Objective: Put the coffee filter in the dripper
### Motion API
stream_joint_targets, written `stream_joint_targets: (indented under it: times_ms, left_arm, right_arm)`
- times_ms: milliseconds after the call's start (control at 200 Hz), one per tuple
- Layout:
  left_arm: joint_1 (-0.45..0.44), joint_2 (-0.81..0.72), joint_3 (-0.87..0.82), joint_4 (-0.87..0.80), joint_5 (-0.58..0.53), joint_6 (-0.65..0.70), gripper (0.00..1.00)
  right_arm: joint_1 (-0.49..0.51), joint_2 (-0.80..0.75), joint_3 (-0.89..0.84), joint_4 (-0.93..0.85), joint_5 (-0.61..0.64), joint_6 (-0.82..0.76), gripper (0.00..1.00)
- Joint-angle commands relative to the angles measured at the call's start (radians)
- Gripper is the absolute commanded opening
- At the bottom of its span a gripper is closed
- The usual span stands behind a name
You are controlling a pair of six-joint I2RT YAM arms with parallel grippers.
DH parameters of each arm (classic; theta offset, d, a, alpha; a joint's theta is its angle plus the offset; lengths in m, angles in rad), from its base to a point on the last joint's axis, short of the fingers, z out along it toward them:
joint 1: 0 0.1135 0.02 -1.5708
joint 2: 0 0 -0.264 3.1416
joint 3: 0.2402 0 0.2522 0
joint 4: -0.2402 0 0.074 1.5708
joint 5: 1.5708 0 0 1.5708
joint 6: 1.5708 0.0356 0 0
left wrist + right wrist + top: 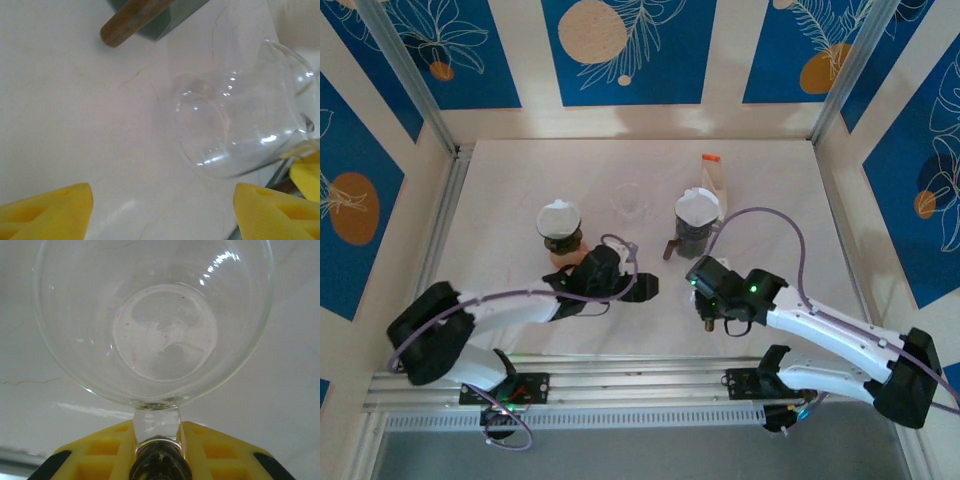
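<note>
On the counter, right of centre: a white coffee filter (pixel 698 205) sits in the mouth of a grey dripper (pixel 692 237). To my eye the paper is already in the cone, though I cannot tell whether it is seated fully down.
Dripper's wooden handle (pixel 670 250): it sticks out toward the near left, roughly at the left arm.
Left of centre: a 2nd white paper (pixel 560 213) caps a dark-and-orange stand (pixel 563 245), perhaps spare stock.
Left arm's fingers (pixel 45 210): released, spread wide with nothing between them, low over bare counter (pixel 520 180) near the middle.
Right arm's fingers (pixel 100 455): clenched on the stubby handle of a glass vessel (pixel 155 325), whose open bowl faces the wrist camera.
Glass vessel from the left wrist: it is tilted and lies just right of the open fingers, with the wooden handle beyond it.
Which way the filter lies: beyond the left fingers and off to their right. The paper on the stand lies beyond and to their left, about as near.
Nearer arm: the right arm is closer to the dripper, but its grip is taken, so I judge that any filter handling falls to the left arm.
Dripper axis: upright, mouth up, so the filter is best reached from above.
</note>
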Motion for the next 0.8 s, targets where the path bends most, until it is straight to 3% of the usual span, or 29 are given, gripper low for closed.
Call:
stream_joint_targets:
  times_ms: [0,405,735,790]
  left_arm:
    - [-0.008,-0.117,-0.057,-0.142,-0.059,-0.023,0.75]
    - [-0.007,-0.601,-0.238,-0.479,-0.252,-0.096,0.81]
    - [-0.007,-0.684,-0.268,-0.544,-0.276,-0.124,0.86]
    - [-0.007,-0.681,-0.267,-0.545,-0.275,-0.123,0.88]
  right_arm:
    - [0.052,0.058,0.029,0.128,-0.006,-0.053,0.09]
    - [0.181,0.343,0.150,0.252,-0.017,-0.121,0.09]
    - [0.268,0.427,0.204,0.221,-0.018,-0.092,0.10]
    - [0.277,0.431,0.209,0.206,-0.012,-0.079,0.14]
